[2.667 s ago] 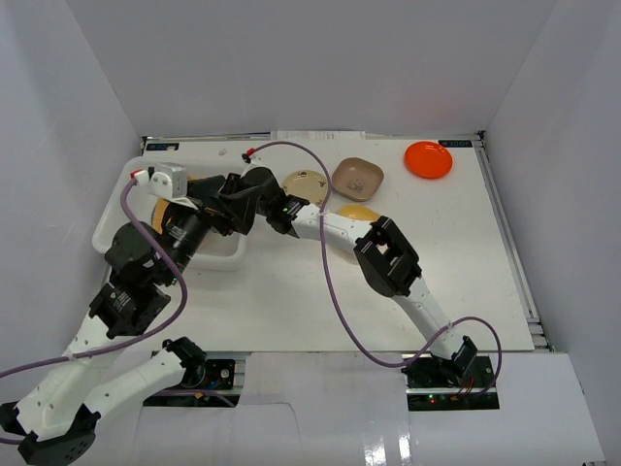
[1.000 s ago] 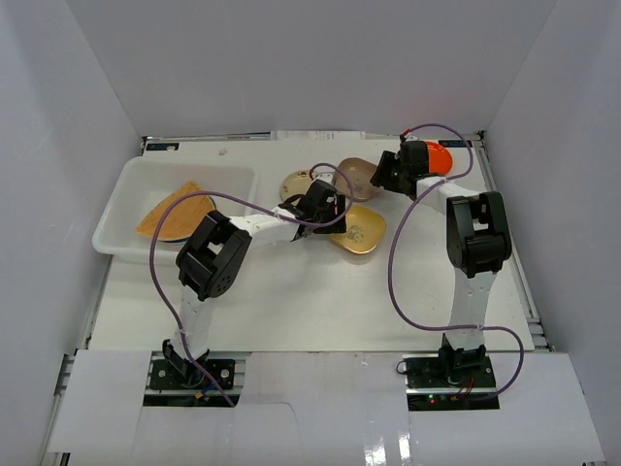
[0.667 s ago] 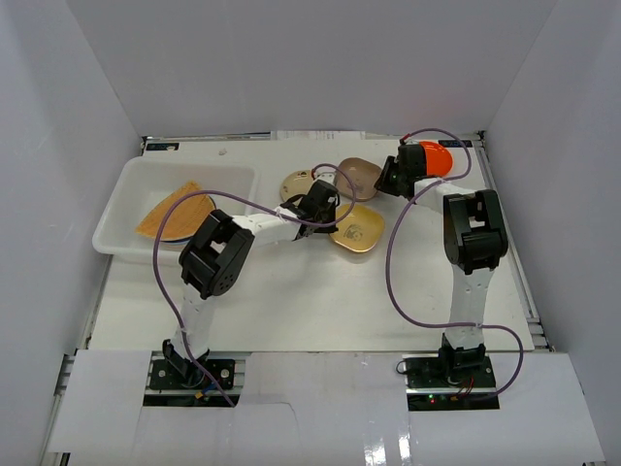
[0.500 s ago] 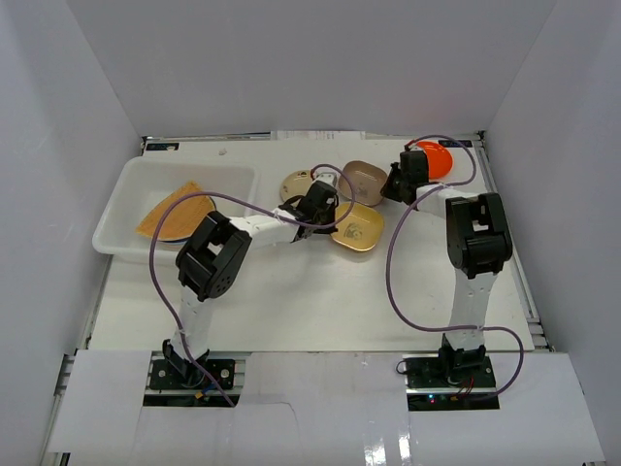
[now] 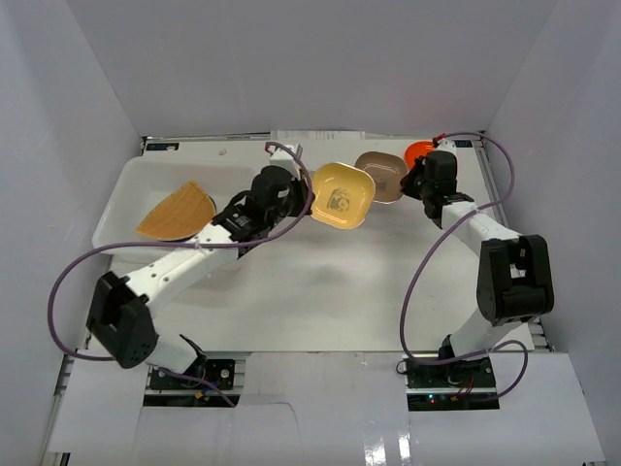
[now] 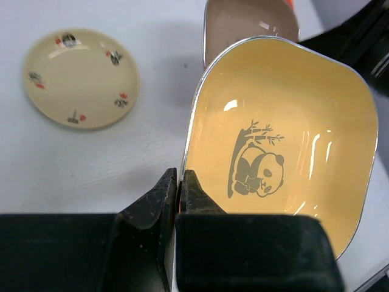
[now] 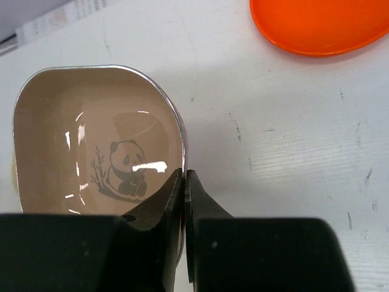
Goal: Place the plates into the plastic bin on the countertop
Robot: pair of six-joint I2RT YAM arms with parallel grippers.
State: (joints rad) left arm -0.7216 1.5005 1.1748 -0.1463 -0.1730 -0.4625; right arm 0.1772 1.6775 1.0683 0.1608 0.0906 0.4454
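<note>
Left gripper point(image 6: 179, 185) clamped on yellow plate point(image 6: 285, 140) rim; plastic bin point(image 5: 136, 184) at 9 o'clock from it, nearer than to right gripper point(image 7: 183, 182), pinching brown plate point(image 7: 91, 140).

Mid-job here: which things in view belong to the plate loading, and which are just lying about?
Part of the job: yellow plate, brown plate, orange plate, cream plate, woven fan plate, bin, countertop.
Lying about: printed paper strip, purple cables.
</note>
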